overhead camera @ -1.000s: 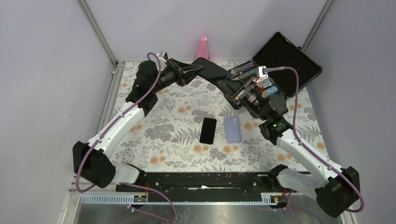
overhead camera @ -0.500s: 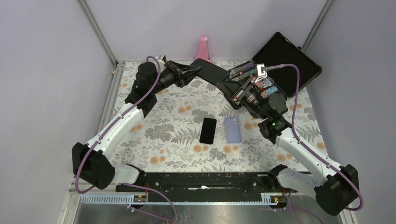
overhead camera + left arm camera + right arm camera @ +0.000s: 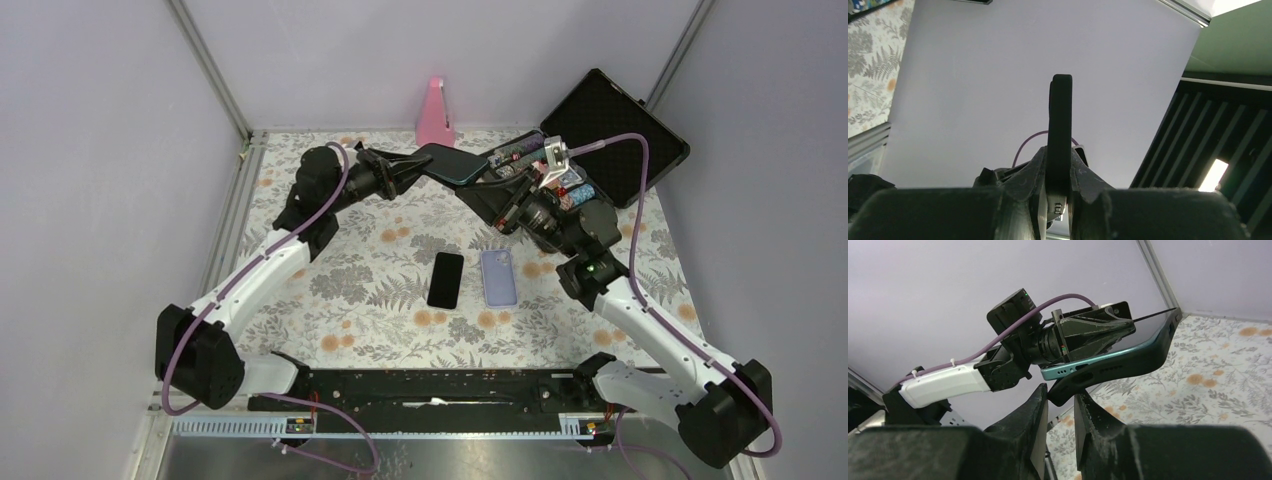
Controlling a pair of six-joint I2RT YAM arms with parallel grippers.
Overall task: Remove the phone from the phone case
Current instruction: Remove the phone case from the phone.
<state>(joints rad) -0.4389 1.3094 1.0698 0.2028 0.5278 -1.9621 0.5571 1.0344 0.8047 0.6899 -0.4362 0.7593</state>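
Phone (image 3: 1108, 357) half off case (image 3: 1133, 366), right wrist

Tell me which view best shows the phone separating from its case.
Right wrist. It sees the teal phone side-on, its near end lifted out of the black case. The top view shows only a small dark slab; the left wrist sees one black edge end-on, no gap visible.
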